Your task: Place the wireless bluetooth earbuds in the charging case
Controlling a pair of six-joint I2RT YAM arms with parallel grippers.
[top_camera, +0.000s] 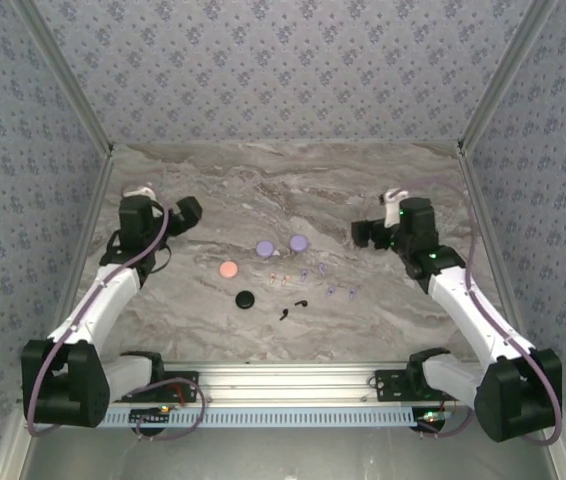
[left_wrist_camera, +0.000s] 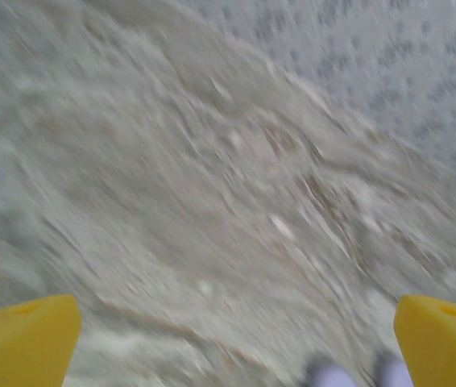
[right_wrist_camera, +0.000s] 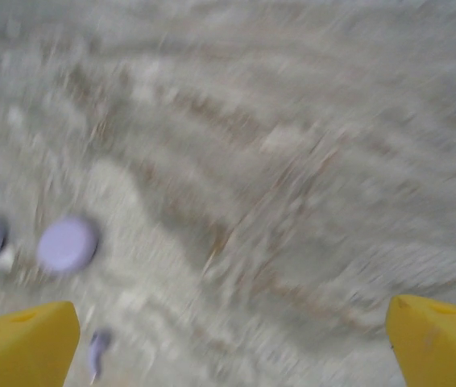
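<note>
We record both released, jaws wide: left claw (top_camera: 185,213) and right claw (top_camera: 368,232). Between them, on the grey marbled surface (top_camera: 263,180), the tiny stemmed black, lilac and pinkish earbuds (top_camera: 284,314) lie loose, near round lilac discs (top_camera: 264,246).

Grey-veined marble tabletop (top_camera: 363,180), hemmed on three sides by floral-patterned walls (top_camera: 283,60), with slotted aluminium rail (top_camera: 293,380) along near edge

1. Top external: high behind near edge of the table (top_camera: 363,190), facing down toward far edge.
2. Left wrist: behind left end effector (left_wrist_camera: 236,343), close over table, blurred.
3. Right wrist: behind right end effector (right_wrist_camera: 232,347), likewise.
4. Shared: lilac discs (top_camera: 265,246), table centre.
</note>
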